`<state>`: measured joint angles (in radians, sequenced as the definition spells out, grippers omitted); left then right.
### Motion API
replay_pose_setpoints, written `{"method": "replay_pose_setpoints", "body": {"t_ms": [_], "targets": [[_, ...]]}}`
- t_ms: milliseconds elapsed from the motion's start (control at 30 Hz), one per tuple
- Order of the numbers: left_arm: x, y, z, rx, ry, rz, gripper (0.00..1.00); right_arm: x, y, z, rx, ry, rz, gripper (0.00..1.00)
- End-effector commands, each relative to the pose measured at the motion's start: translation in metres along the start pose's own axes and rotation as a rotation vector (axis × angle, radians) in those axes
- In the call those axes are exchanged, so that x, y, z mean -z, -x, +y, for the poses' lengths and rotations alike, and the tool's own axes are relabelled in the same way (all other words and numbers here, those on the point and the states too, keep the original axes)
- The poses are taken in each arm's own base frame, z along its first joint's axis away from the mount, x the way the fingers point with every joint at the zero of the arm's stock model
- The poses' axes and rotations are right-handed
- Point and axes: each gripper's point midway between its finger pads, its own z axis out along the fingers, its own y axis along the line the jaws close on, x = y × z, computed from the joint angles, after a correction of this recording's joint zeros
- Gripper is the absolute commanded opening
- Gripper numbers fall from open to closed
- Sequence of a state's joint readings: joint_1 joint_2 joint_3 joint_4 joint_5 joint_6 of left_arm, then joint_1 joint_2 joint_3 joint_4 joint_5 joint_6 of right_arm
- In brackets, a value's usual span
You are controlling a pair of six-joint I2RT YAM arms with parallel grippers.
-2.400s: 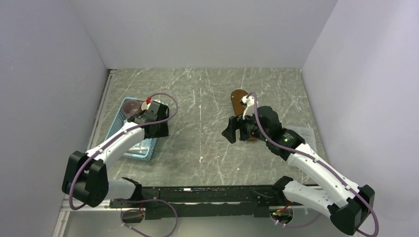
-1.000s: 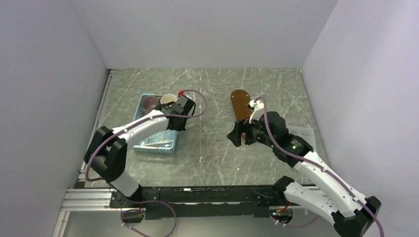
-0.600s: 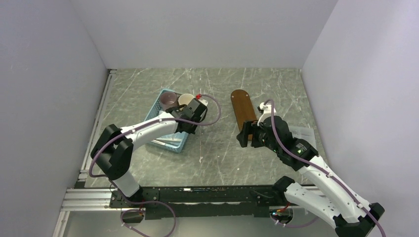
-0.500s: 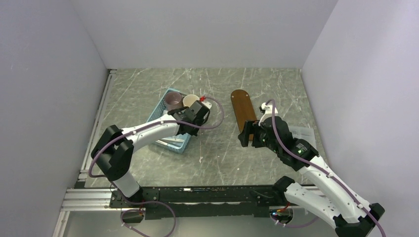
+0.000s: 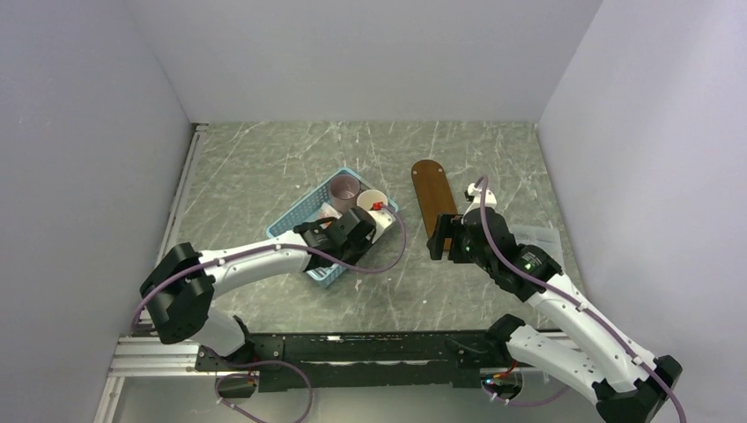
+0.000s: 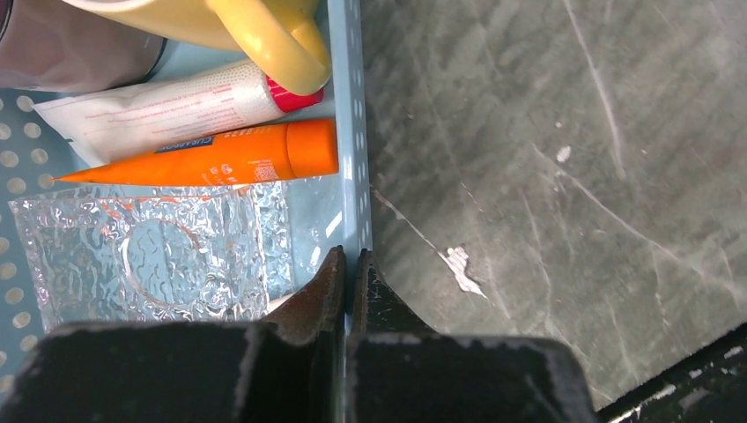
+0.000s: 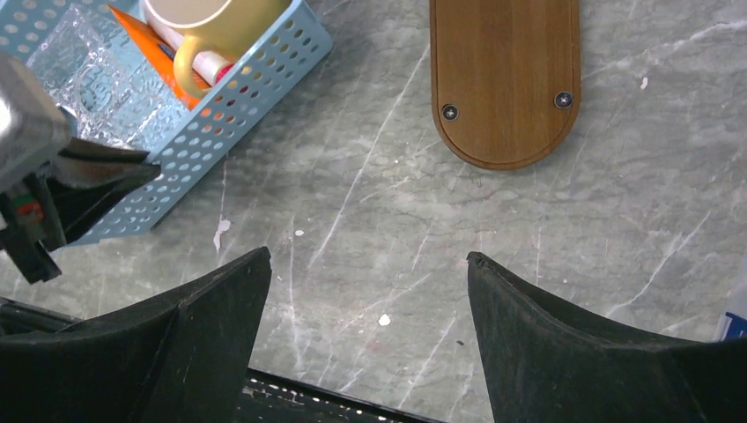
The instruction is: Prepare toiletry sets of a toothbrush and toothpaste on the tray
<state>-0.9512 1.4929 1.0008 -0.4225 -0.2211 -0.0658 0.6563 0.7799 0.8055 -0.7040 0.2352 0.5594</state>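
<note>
Both black fingers (image 6: 304,304) of the left gripper (image 6: 350,264) are pressed together on the side wall of a light-blue perforated plastic basket (image 6: 348,132). The thin wall is pinched between them on the basket's right-hand side (the left wrist view shows this plainly). Inside the basket, just beside that gripped wall, the small orange toothpaste tube (image 6: 211,159) lies flat with its blunt end toward the wall. A white tube with a red cap (image 6: 159,106) touches it on the far side; a clear crinkled plastic packet (image 6: 150,264) lies on its near side. A yellow ceramic mug (image 6: 264,31) stands at the basket's far end, its handle over the red cap, with a mauve cup (image 5: 343,187) next to it. The right gripper (image 7: 368,257) hangs over the grey marbled tabletop (image 5: 264,159) to the right of the basket, jaws spread wide and holding nothing. The long dark-brown oval wooden tray (image 7: 504,70) lies flat on the tabletop, right of the basket and well apart from it — two screw heads show near its rounded end.
</note>
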Motion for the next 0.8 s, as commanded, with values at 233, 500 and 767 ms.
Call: {"method": "replay_pose_setpoints", "body": {"t_ms": [233,500,767], "targets": [[0.027,0.020,-0.028,-0.044,-0.103,-0.173,0.00,-0.014,0.004,0.003,0.010,-0.022,0.005,0.86],[0.023,0.012,-0.028,-0.048,-0.075,-0.156,0.17,-0.025,0.012,0.004,0.036,-0.057,0.004,0.88],[0.028,0.021,-0.029,-0.034,-0.076,-0.184,0.34,-0.035,0.045,0.017,0.121,-0.054,-0.026,0.89]]}}
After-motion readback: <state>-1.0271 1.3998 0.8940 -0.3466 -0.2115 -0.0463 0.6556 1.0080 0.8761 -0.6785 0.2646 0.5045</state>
